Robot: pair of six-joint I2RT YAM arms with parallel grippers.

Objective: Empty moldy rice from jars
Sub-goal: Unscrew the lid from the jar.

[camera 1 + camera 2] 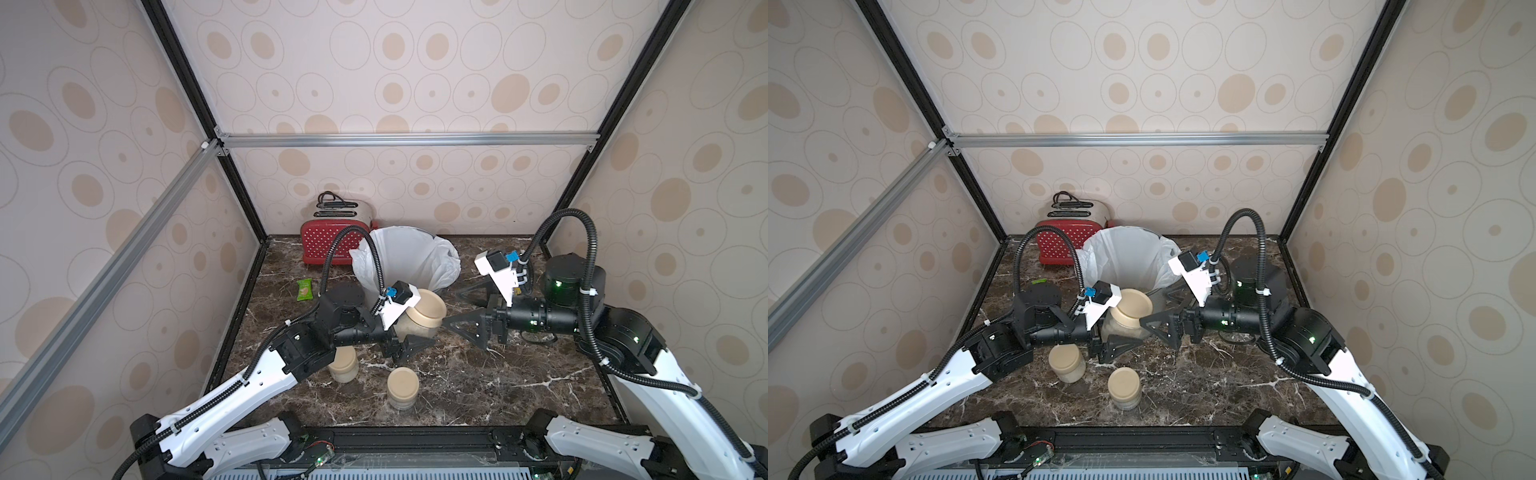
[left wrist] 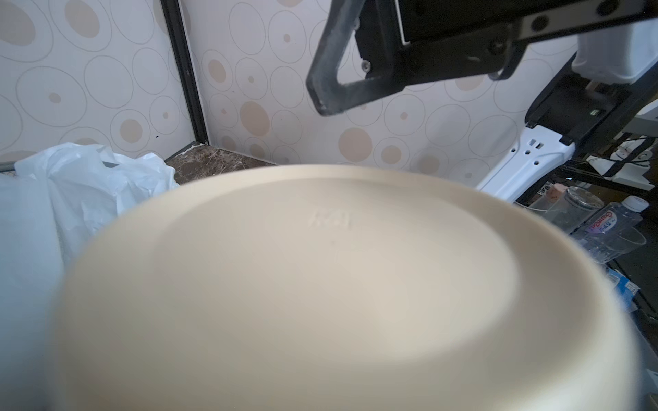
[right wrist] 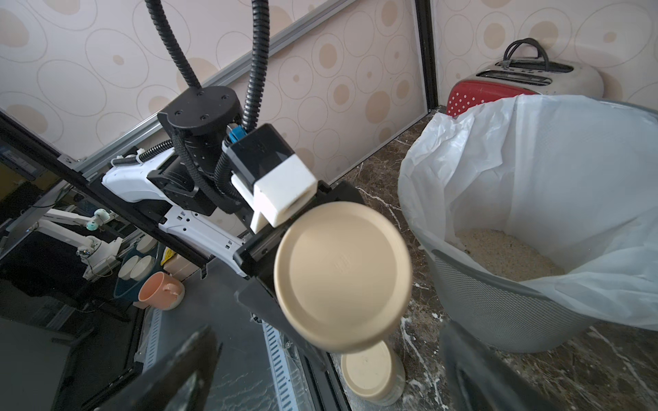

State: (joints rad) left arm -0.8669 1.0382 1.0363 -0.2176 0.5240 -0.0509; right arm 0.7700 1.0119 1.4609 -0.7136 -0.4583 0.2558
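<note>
Your left tool [image 1: 406,337] is clamped on a small squat clear glass jar [image 1: 413,327], tilted, with its flat round beige lid [image 1: 430,309] on and facing your right tool [image 1: 452,308]. The right tool's jaws stand wide apart just beside that lid. Just behind, the grey metal mesh bin with white liner [image 3: 498,306] holds off-white loose rice [image 3: 505,256]. A second lidded jar [image 1: 343,368] and a third lidded jar [image 1: 402,388] stand upright on the dark marble worktop [image 1: 498,374].

Both top views: high at front, looking down on counter [image 1: 478,374]. Wrist views: close, opposed, share lid [image 2: 334,284] of jar [image 1: 415,330].
</note>
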